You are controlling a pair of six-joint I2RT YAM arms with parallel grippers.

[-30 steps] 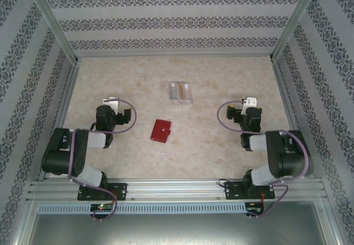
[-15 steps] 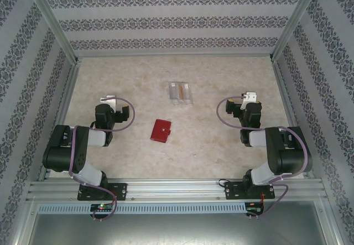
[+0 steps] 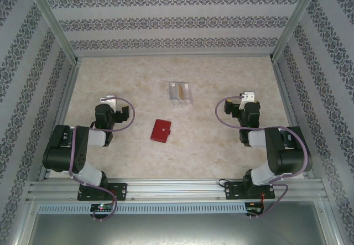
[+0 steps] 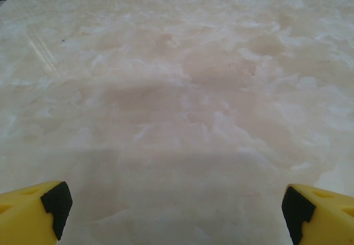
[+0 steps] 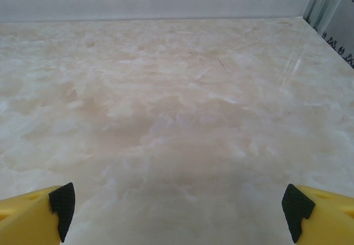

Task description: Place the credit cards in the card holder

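Left gripper (image 4: 177, 206) and right gripper (image 5: 177, 206) are hanging spread, empty. Thin tan plastic cards (image 3: 181, 90), lying one o'clock of the shut red folding wallet (image 3: 161, 129), are risking slipping when pinched.

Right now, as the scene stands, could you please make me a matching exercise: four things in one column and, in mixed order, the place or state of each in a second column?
Column 1
1. card holder
2. clear case
3. left end effector
4. right end effector

Column 2
a. open, empty, to the right of both items
b. red, folded shut, the nearer item in the top view
c. open, empty, to the left of both items
d. transparent, the farther item in the top view

Pairs: 1-b, 2-d, 3-c, 4-a
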